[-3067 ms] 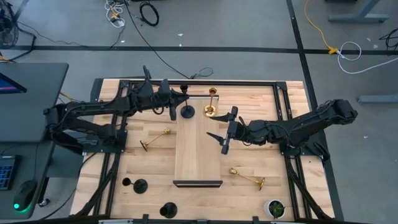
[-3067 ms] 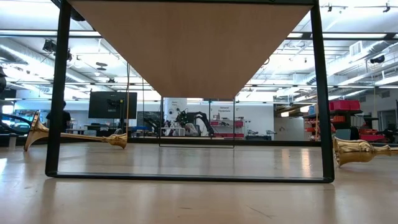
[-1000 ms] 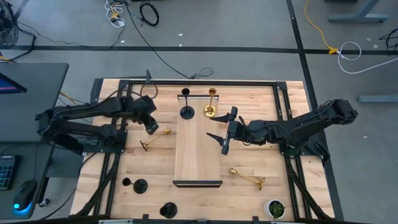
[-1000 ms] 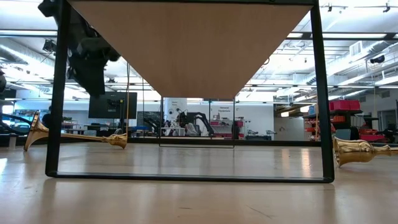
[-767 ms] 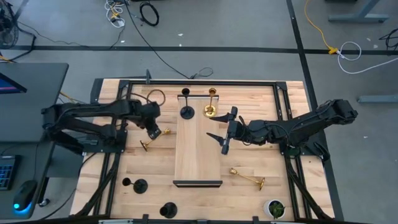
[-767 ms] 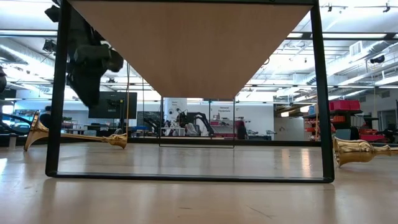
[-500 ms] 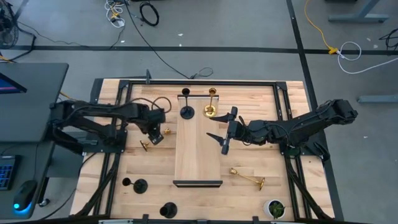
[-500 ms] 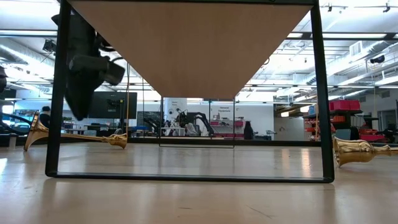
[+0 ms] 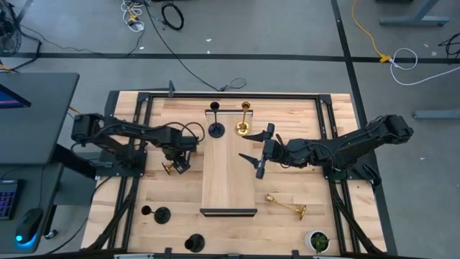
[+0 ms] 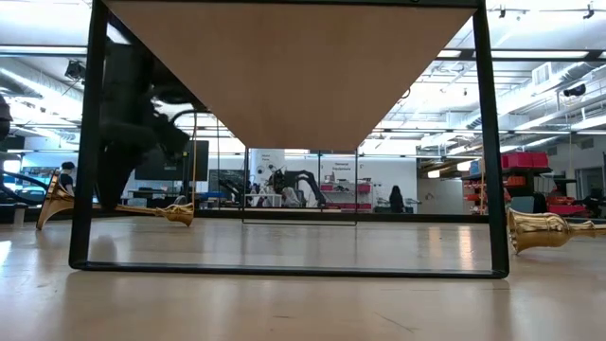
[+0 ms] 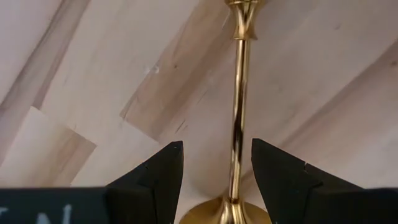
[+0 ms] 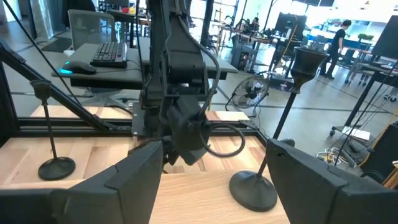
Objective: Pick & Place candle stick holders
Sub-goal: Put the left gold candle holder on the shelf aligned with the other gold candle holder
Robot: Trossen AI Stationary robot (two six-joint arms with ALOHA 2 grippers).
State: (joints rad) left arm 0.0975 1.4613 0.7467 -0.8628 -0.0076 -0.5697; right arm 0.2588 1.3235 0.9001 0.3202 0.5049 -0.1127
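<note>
Left of the raised wooden shelf (image 9: 228, 173), on the light wood bench (image 9: 287, 230), the left end effector (image 9: 178, 160) is down over a shiny gold metal candlestick with flared base and thin stem (image 9: 170, 168), lying on its side; left wrist view: the two dark fingers (image 11: 155, 177) are spread apart, one either side of the stem (image 11: 238, 118), not touching it; nothing gripped yet.

Key relation: the stem's long axis runs straight ahead from the wrist, flared base nearest the camera and between the fingers, cup end far; so the fingers straddle it crosswise near the base; my read is closing here pinches the stem just above the base, top-heavy lever on lift, may swing.

Left arm is clearly the nearer one. Right end effector (image 9: 261, 152) hangs over the shelf's right edge, fingers wide open, empty, waiting.

Other holders: a black one (image 9: 215, 121) and a gold one (image 9: 244, 119) upright at the shelf's far end; second gold one (image 9: 286, 206) lying on the bench right of the shelf; two black ones (image 9: 155, 213) (image 9: 194, 243) near the front-left.
</note>
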